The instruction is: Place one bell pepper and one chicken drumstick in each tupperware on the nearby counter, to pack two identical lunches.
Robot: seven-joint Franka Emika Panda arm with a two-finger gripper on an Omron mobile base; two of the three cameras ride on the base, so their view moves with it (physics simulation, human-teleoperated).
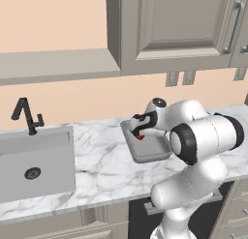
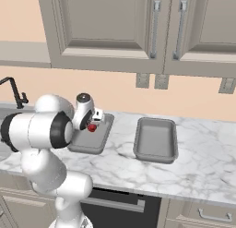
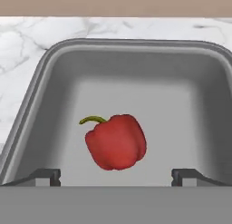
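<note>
The counter [image 2: 198, 171] is white marble with grey veins. Two grey tupperware trays sit on it, one [image 2: 90, 138] near the sunken sink [image 1: 36, 165] and the other [image 2: 156, 140] just beside the first.

the bell pepper [image 3: 116, 143] was glossy red with a green stem; the tupperware [image 3: 54, 82] grey; the counter [image 1: 101, 160] white marble, grey-veined.

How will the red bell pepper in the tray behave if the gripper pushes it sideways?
The bell pepper looks rounded and glossy, so it may roll or slip rather than slide steadily. It seems small beside the tupperware, so probably light. The raised rim would likely stop it.
</note>
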